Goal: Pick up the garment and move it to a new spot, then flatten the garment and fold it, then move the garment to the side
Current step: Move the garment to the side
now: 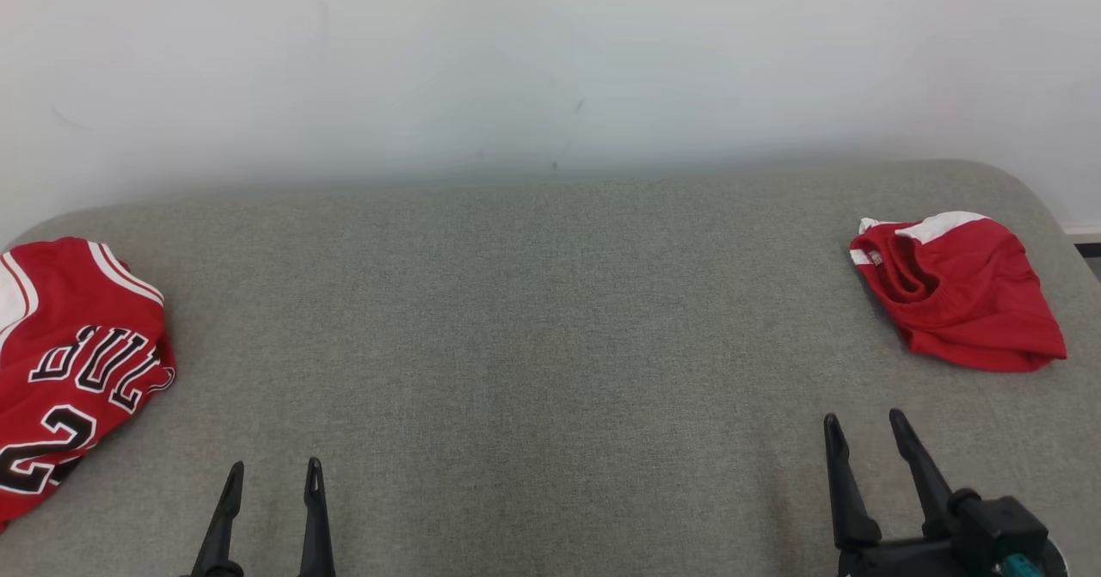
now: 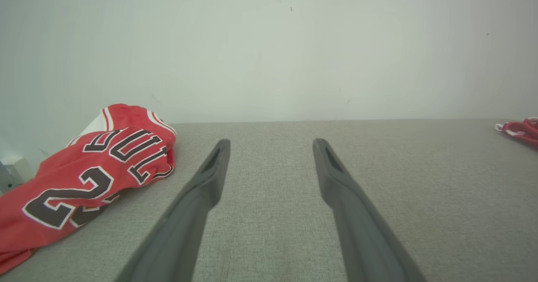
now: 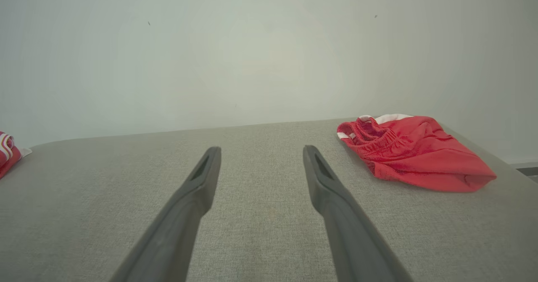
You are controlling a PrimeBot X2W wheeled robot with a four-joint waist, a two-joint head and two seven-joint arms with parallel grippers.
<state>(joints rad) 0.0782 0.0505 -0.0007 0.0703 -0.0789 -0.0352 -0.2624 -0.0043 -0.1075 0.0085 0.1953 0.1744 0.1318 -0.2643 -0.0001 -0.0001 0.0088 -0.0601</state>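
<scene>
On the right side of the flat grey woven-fabric surface (image 1: pixel 516 345), toward its far corner, lies a crumpled pair of red mesh shorts with white trim and a gathered elastic waistband (image 1: pixel 963 302). They are bunched, with the waistband opening turned toward the middle. At the opposite, left edge lies a red sleeveless basketball jersey with black-and-white lettering and numerals (image 1: pixel 77 362), partly doubled over, its lower part cut off by the head view's border. The 2 garments are well apart, with bare fabric between them. The left gripper (image 1: pixel 275 467) is raised at the near edge, its 2 dark fingers spread with nothing between them, near the jersey but not touching it. The right gripper (image 1: pixel 864 418) is also at the near edge, fingers spread and empty, short of the shorts. Judgement: step 1 (pick up and move) is not yet begun, since neither garment is held. The task does not say which garment is meant. The shorts look the more rumpled and lie ahead of the right gripper, so I take them as the probable target, tentatively. The next move calls for the right arm to reach forward and to its right, lower the spread fingers over a raised fold such as the waistband ridge, pinch it, lift clear, and carry it to the bare middle. Note: thin mesh may slip from a shallow pinch, so a thicker fold is the better hold.
</scene>
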